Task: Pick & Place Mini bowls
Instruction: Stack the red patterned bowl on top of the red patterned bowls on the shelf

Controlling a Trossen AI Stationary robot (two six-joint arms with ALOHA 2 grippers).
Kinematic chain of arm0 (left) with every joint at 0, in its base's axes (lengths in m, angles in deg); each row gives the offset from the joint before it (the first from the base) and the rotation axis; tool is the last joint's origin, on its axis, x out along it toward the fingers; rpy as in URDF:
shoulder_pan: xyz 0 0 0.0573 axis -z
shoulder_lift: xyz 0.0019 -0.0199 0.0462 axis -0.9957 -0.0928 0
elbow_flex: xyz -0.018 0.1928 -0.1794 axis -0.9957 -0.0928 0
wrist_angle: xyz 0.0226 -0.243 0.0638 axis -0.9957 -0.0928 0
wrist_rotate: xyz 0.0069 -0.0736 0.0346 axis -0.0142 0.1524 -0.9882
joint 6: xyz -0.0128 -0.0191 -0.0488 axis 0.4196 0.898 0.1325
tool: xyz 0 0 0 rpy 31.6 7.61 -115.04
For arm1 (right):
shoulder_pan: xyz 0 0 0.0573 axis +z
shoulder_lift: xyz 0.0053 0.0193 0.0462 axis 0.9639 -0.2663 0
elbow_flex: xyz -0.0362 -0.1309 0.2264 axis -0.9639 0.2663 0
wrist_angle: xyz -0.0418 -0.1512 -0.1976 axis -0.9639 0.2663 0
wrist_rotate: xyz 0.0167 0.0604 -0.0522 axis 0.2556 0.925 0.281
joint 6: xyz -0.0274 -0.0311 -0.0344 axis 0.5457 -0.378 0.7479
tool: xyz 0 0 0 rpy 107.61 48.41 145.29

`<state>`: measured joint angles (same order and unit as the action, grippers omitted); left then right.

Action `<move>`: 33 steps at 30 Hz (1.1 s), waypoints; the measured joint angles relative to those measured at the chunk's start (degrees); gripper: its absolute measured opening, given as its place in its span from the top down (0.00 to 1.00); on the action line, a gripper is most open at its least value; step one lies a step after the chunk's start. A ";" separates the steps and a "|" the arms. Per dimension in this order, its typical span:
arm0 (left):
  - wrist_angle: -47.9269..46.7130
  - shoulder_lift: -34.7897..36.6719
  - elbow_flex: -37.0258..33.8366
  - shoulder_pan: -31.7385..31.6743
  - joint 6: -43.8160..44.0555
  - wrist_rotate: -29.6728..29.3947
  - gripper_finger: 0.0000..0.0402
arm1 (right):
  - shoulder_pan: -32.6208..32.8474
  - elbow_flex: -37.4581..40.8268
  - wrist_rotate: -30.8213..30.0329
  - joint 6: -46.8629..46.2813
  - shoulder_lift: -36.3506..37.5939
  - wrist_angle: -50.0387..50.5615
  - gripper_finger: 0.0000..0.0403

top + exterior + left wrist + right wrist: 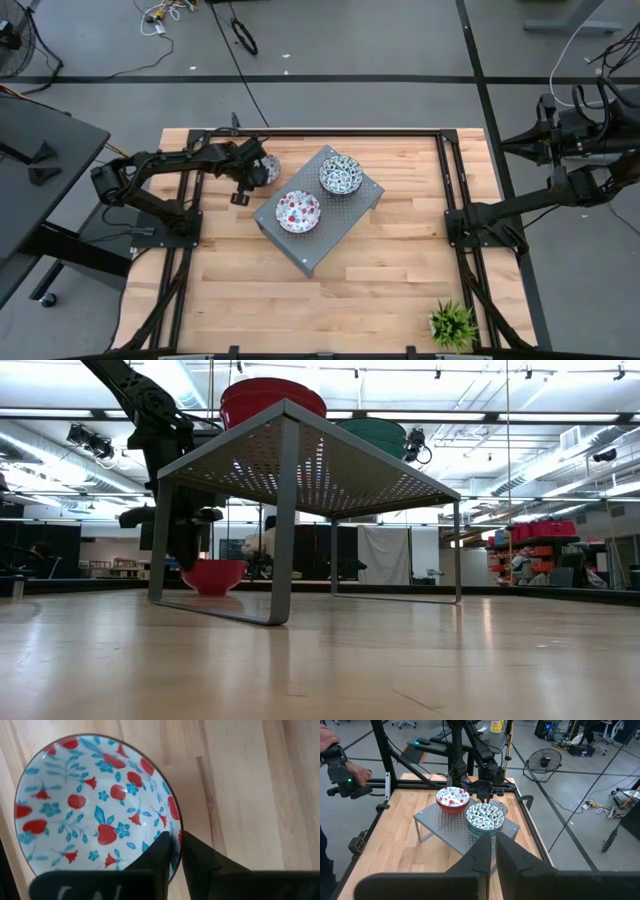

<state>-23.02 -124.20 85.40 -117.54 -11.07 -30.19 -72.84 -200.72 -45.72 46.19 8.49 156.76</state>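
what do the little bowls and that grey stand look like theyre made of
The bowl at the left gripper: probably glazed ceramic, a glossy white inside printed with red and blue flowers, thin dark rim. The red bowl on the stand and the teal bowl look alike. The stand: likely painted sheet metal, matte grey, perforated with rows of small holes, on thin bent legs. The table: pale wood planks with visible grain.

The left claw (258, 172) is over a light wooden table (380, 290). All around the table is a grey floor (350, 50) with dark lines. Far past the claw, wires (160, 15) lie on the floor and a round fan (543, 764) stands. Long lights (570, 460) shine high above. Red boxes (540, 530) sit far away.
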 joint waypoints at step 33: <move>-8.87 -0.11 8.14 1.53 1.73 -5.29 0.98 | -0.02 0.00 0.00 -0.01 0.00 0.01 0.93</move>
<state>-31.89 -124.31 93.54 -116.01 -9.35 -35.48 -72.86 -200.72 -45.72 46.18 8.49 156.77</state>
